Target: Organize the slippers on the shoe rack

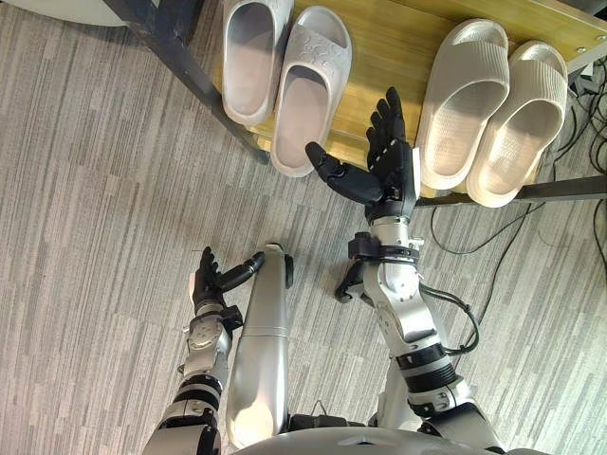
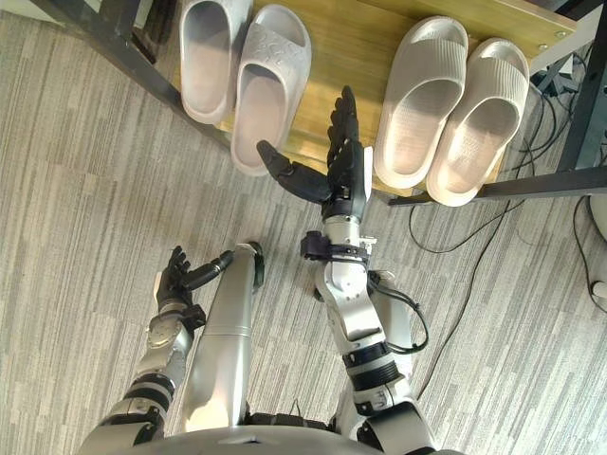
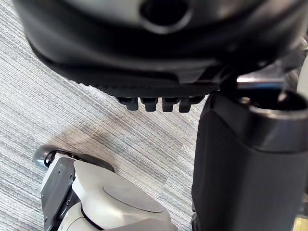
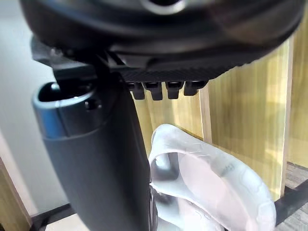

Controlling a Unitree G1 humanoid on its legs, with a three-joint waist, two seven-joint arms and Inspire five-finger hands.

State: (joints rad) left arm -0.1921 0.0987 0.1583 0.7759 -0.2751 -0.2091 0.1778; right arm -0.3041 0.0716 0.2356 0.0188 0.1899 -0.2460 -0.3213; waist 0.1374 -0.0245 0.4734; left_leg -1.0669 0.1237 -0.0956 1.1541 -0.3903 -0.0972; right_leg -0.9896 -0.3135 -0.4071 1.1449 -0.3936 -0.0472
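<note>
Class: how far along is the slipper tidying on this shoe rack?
Done: grey pair and beige pair sit on the shoe rack. In hand: nothing; the right robot hand hovers open between them, left robot hand idle low. Left: perhaps nudging the overhanging grey slipper back.

We find no writing, number, label or sign that we can read on the slippers (image 1: 308,90), on the wooden shoe rack (image 1: 389,57) or on the floor (image 1: 95,237) around them.
</note>
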